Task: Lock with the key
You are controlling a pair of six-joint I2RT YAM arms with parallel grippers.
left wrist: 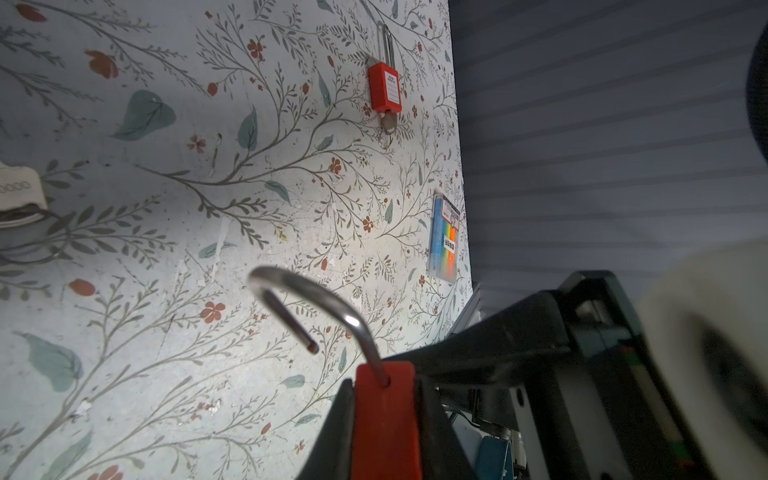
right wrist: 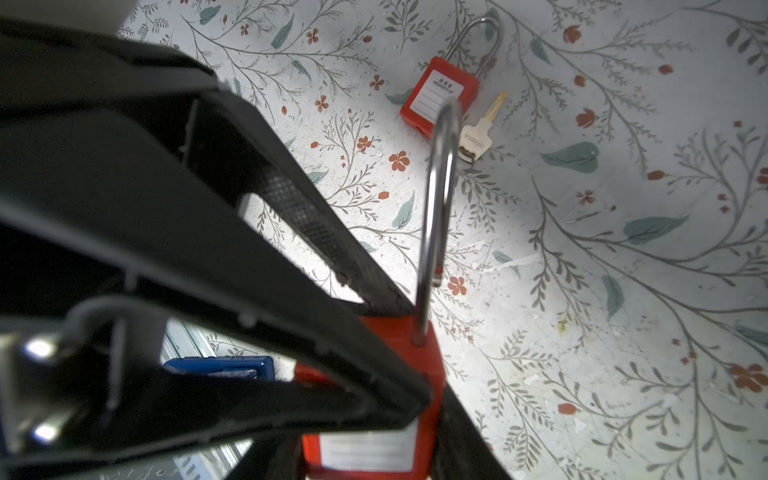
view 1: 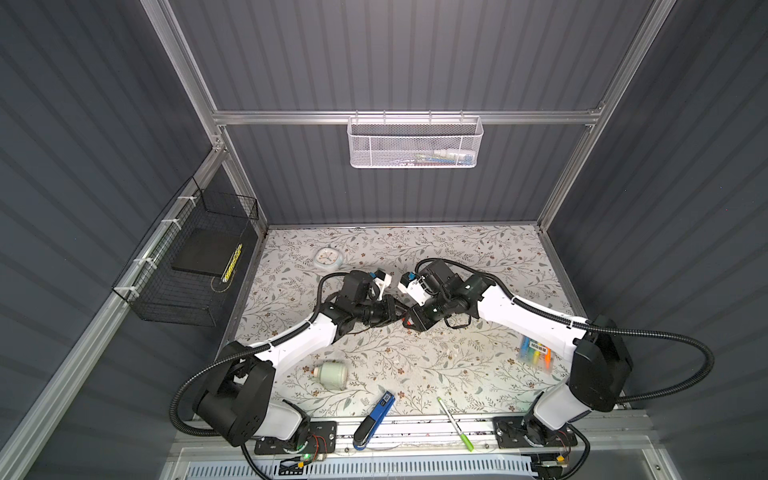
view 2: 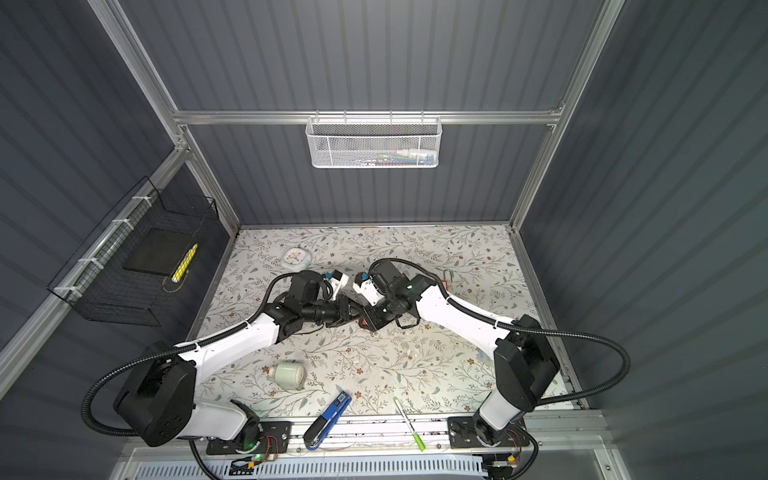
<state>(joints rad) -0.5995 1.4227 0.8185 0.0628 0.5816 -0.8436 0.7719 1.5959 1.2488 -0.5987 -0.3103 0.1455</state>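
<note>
At the middle of the table (view 1: 415, 365), we are opening right gripper while left gripper stays clamped on the red padlock (right wrist: 419, 361), its shackle (left wrist: 316, 295) hanging open; next, we are judging, the loose key (right wrist: 478, 135) needs fetching.

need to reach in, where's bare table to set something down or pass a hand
Free: mat between jar and highlighter pack; back strip right of the clock. Crowded: centre, where left gripper clamps the padlock and right gripper lets go; front edge, with stapler and pen.

Leaning in with left arm (view 1: 299, 336) and right arm (view 1: 536, 320), meeting pretty much tip to tip, left gripper (left wrist: 384, 424) clamped and right gripper (right wrist: 365, 453) opening.
</note>
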